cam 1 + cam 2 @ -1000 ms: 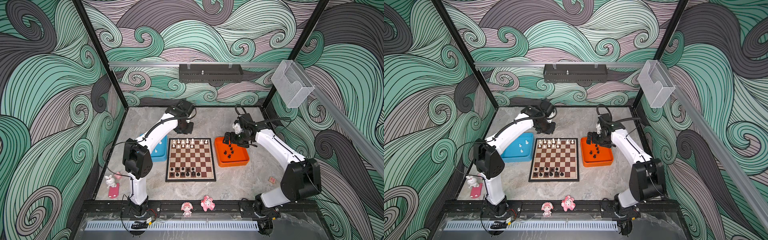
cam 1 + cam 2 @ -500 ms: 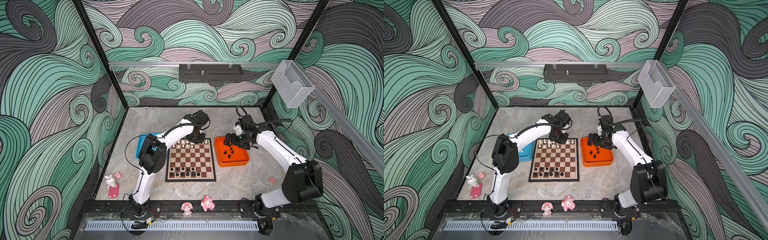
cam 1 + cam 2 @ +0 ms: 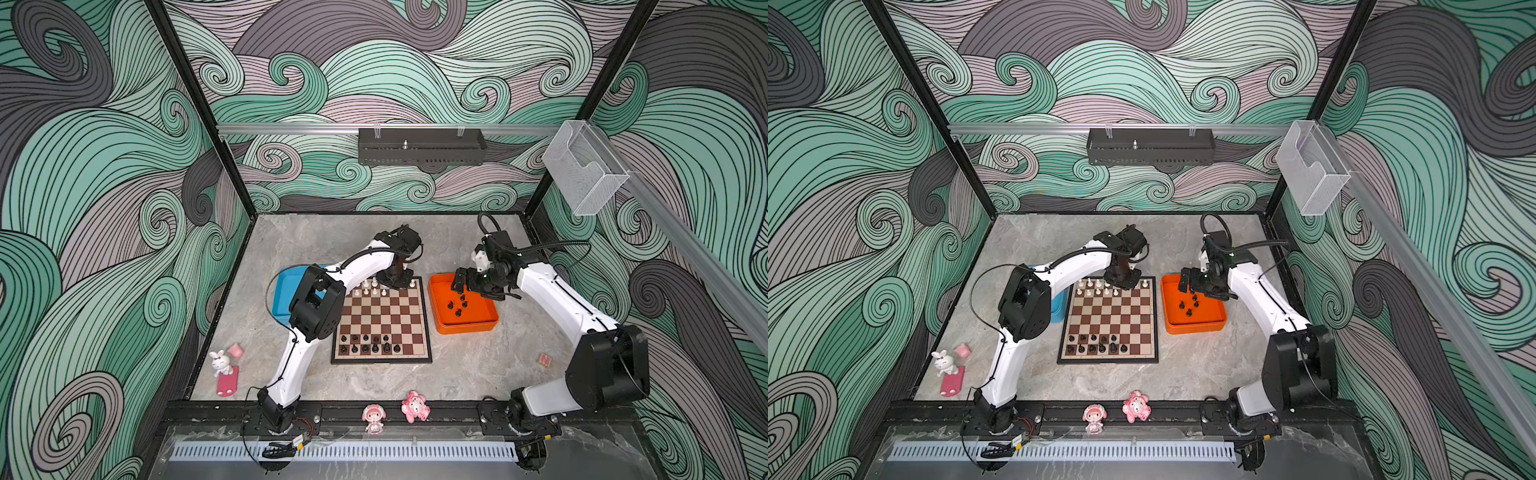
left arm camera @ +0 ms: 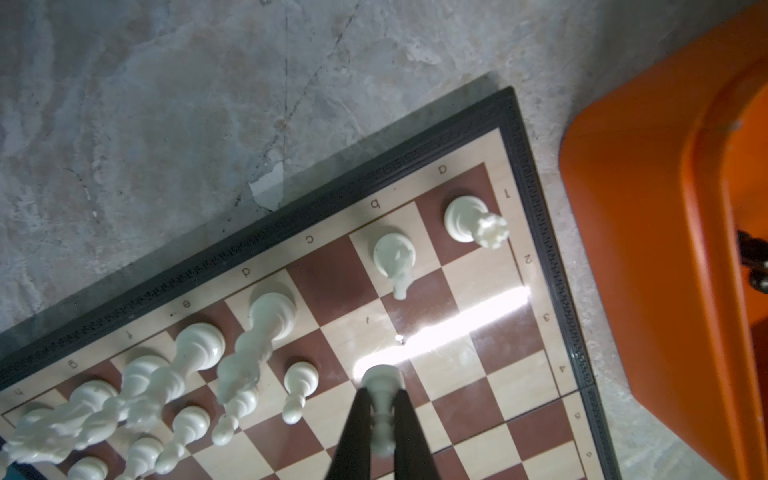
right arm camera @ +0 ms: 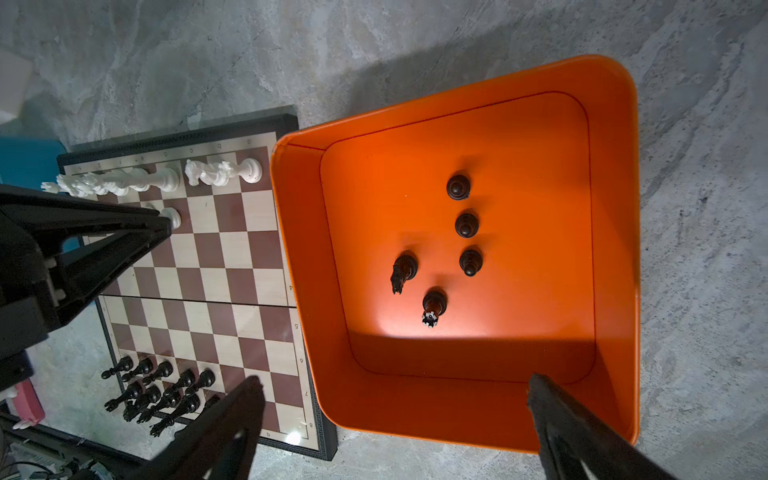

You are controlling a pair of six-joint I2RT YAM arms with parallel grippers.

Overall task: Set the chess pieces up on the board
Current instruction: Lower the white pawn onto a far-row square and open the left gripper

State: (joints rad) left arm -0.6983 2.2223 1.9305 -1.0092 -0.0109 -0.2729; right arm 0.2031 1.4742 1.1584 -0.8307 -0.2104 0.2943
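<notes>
Five black chessmen (image 5: 466, 224) stand upright in the orange tray (image 5: 615, 174) just right of the board (image 3: 384, 318): three pawns, a knight (image 5: 403, 268) and a rook (image 5: 434, 305). Our right gripper (image 5: 392, 384) hangs above them, jaws spread wide, nothing between them. Our left gripper (image 4: 381, 394) is clamped on a white pawn (image 4: 381, 376), pinching its slim stem from both sides. The pawn's base points down at a cream square in the second row from the far edge, just right of the white pawns (image 4: 299, 386) placed there; we cannot tell whether the base touches the square. White back-rank pieces (image 4: 270, 316) line the far edge with one gap, and black pieces (image 3: 370, 345) fill part of the two near rows. We judge these chessmen light, hard and glossy, so likely to slip or tip. The narrow waist under the head looks the safest hold, squarely and low enough to keep the piece upright. The knight's uneven head argues for gripping its collar. Close neighbours leave little room for the fingers.
</notes>
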